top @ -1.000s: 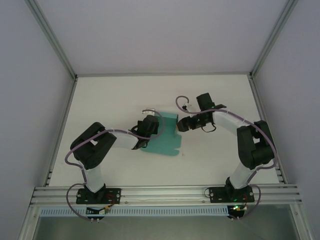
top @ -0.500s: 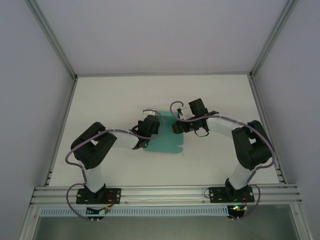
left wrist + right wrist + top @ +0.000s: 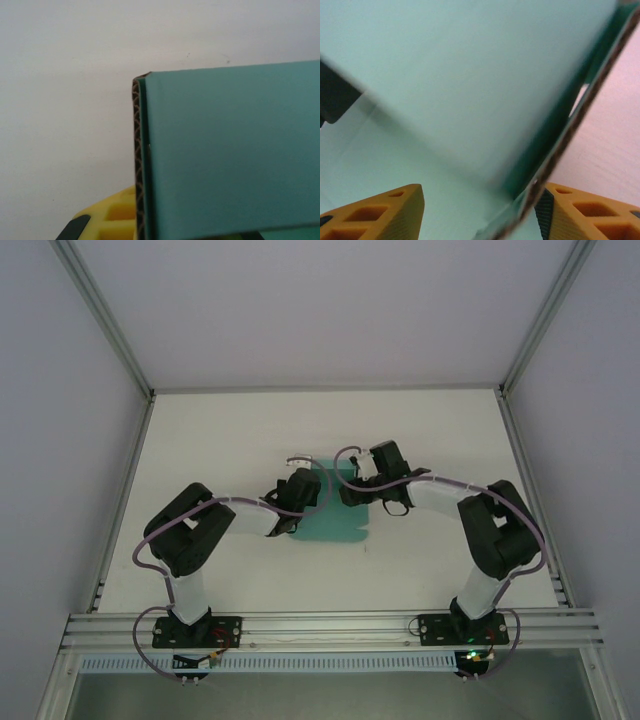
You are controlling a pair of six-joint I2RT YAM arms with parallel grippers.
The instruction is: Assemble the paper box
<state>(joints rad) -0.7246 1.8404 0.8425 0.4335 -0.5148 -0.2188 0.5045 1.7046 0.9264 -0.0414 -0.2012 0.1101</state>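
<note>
Lying mid-counter [image 3: 220, 440], the box [image 3: 335, 530] has its 10 o'clock corner pinched in the left pincer [image 3: 304, 486]. The right pincer [image 3: 347, 492], at the box's 1 o'clock corner, stands spread with a raised flap between its fingers [image 3: 385, 212].

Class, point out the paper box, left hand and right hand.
paper box [image 3: 335, 528], top view, bare teal panel.
left hand [image 3: 299, 496], top view, its tip at the box's left edge.
right hand [image 3: 480, 212], right wrist view, midway between its orange fingers.
</note>
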